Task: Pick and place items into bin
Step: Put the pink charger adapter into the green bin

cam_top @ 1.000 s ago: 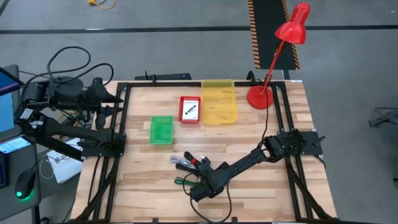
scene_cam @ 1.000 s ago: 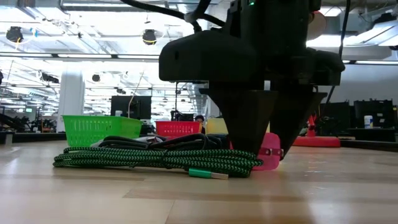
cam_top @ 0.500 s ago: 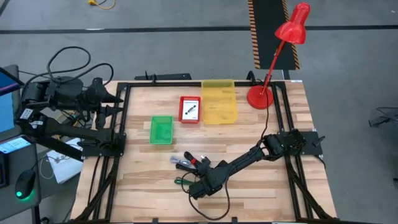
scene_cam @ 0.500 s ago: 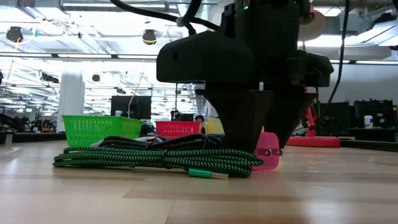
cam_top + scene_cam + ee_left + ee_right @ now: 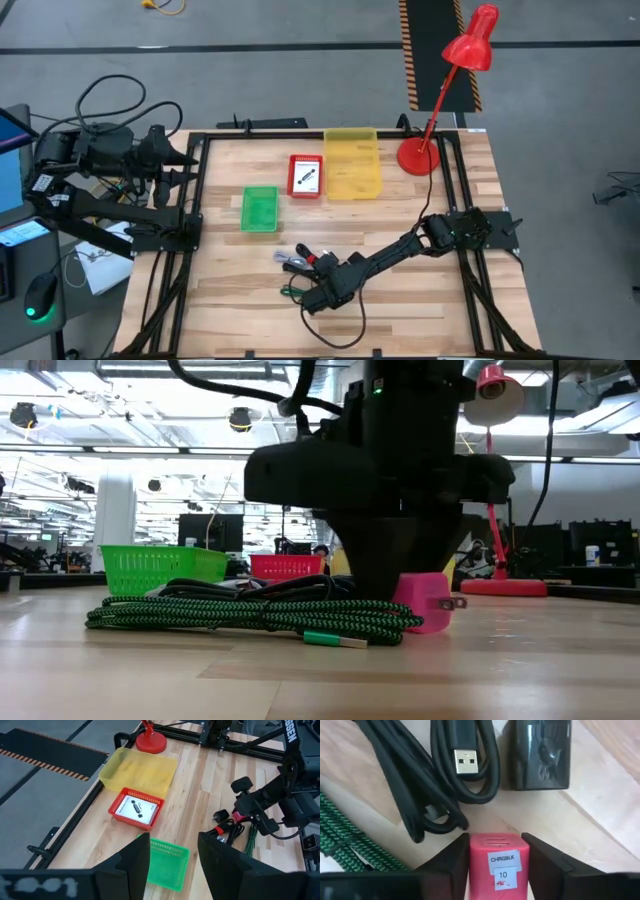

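Observation:
My right gripper [image 5: 318, 292] is low over the table's near middle, open. One finger stands on each side of a pink charger block [image 5: 500, 857] labelled CHRGBLK 10, which rests on the table [image 5: 425, 603]. Beside the block lie a green braided cable [image 5: 250, 618], a black cable with a USB plug [image 5: 466, 762] and a black adapter [image 5: 539, 752]. A black-and-red cable bundle [image 5: 298, 258] lies just far of the gripper. My left gripper [image 5: 174, 855] waits open, off the table's left edge [image 5: 160, 160]. My right gripper comes at the pink charger block from above, slanting, with a finger [image 5: 447, 865] along each of the block's sides [image 5: 475, 855]. Whether the fingers touch those sides I cannot tell. The block sits on the table.
A green bin [image 5: 259, 208], a red bin [image 5: 306, 176] holding a white printed card and a yellow bin [image 5: 352, 162] stand in a row on the table's far half. A red desk lamp [image 5: 418, 155] stands at the far right corner. Black rails frame the table.
My right gripper has moved a little toward the table's left and far edges, over the cable pile and the pink block. In the low view more of the pink block shows beside the fingers than before. The block has turned a little; the cables have stayed in place.

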Tool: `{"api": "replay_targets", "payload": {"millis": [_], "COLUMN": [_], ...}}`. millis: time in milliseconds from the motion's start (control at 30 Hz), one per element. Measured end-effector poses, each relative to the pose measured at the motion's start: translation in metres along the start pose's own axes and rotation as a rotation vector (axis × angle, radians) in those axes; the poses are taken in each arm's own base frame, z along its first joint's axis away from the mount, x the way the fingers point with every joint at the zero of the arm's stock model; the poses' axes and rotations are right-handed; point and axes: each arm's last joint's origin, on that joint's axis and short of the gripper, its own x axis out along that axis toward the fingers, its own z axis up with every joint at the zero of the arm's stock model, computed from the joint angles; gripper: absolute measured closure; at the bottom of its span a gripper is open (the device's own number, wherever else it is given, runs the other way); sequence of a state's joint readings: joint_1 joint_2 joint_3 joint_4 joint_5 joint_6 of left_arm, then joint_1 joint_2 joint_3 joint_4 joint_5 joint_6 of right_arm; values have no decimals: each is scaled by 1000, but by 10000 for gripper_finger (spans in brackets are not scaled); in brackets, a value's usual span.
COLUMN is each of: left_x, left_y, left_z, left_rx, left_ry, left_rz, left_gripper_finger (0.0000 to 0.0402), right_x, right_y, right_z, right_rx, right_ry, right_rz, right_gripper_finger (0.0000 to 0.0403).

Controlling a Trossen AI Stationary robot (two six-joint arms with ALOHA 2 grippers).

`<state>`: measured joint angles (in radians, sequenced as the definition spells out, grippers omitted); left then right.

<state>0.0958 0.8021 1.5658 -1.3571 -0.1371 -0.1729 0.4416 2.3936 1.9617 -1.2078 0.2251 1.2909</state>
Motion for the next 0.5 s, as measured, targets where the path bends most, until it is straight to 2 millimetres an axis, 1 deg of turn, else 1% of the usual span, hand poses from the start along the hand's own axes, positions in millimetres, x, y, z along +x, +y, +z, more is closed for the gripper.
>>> {"api": "replay_targets", "payload": {"millis": [33, 267, 400, 500], "left_x": [0, 0, 0, 0], "left_y": [0, 1, 1, 1], "left_z": [0, -5, -7, -8], "left_rx": [-5, -11, -24, -40], "left_ry": [1, 47, 69, 78], "left_rz": [0, 9, 14, 17], "left_gripper_finger": [248, 248, 248, 248], "right_x": [0, -2, -15, -32], "right_y": [-1, -10, -11, -12], "right_z": [0, -7, -8, -3], "right_rx": [-2, -20, -30, -31], "right_ry": [3, 47, 53, 38], "right_rz": [-6, -110, -133, -140], "right_gripper_finger": [259, 259, 259, 259]}}
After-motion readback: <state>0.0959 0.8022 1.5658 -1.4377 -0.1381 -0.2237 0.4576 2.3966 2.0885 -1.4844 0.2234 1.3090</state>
